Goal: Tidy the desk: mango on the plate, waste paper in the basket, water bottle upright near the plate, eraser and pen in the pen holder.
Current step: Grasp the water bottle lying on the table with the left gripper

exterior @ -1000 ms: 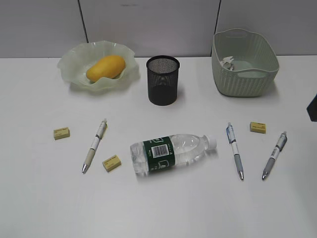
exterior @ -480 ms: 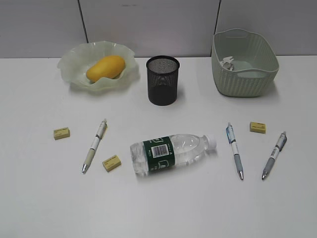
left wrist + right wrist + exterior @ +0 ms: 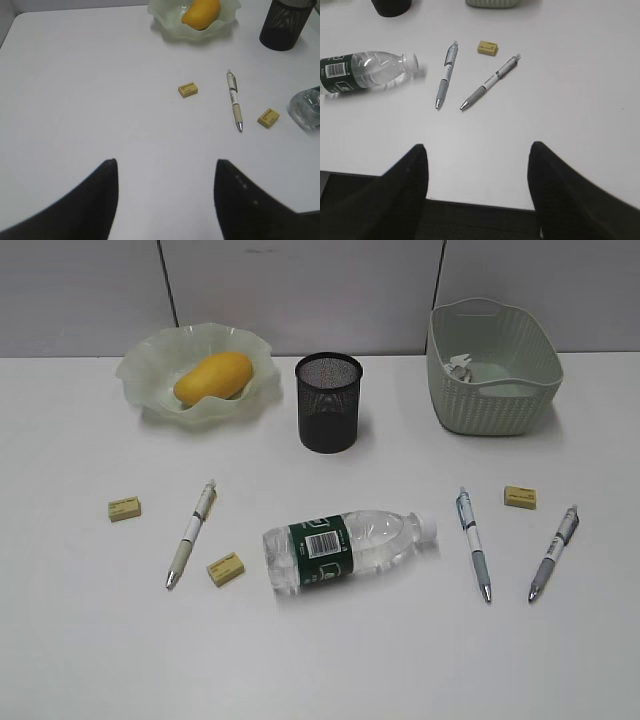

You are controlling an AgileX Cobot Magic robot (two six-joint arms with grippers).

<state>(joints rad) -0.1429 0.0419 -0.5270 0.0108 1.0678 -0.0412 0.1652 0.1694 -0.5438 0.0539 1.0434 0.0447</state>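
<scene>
- White flat desk [image 3: 320, 660] carries a lying clear plastic water bottle [image 3: 345, 548].
- My left gripper [image 3: 165, 200] and right gripper [image 3: 477, 192], both spread wide and empty, show only in the wrist views.

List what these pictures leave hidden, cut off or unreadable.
- Pen holder: its inside is dark in the exterior view; the frame edge cuts it in both wrist views.
- Waste paper: partly behind the basket wall.
- Water bottle: cut by the left wrist frame edge.
- Eraser print: too small.
</scene>
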